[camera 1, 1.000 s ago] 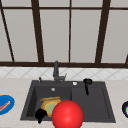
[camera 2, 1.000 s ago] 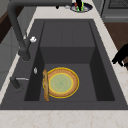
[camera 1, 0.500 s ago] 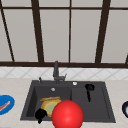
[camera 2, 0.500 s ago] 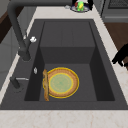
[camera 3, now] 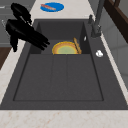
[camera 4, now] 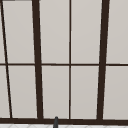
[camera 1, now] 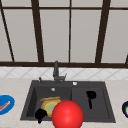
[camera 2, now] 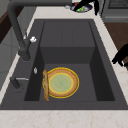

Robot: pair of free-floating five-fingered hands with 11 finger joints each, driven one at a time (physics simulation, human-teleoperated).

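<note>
The left robot hand (camera 1: 40,114) hovers at the sink's (camera 1: 105,100) front left corner, and whether it is clenched or released cannot be told. At its two o'clock lies the yellow plate (camera 1: 50,105) in the left basin. The right robot hand (camera 1: 90,95) hangs over the flat drainboard, fingers straight and released, pointing down. A red ball (camera 1: 67,115) sits at six o'clock.

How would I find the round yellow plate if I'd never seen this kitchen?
Start at the big dark sink and look into its deep basin beside the faucet. The plate lies flat on the bottom, orange-rimmed with a pale green middle, unlike the blue plate on the counter.
</note>
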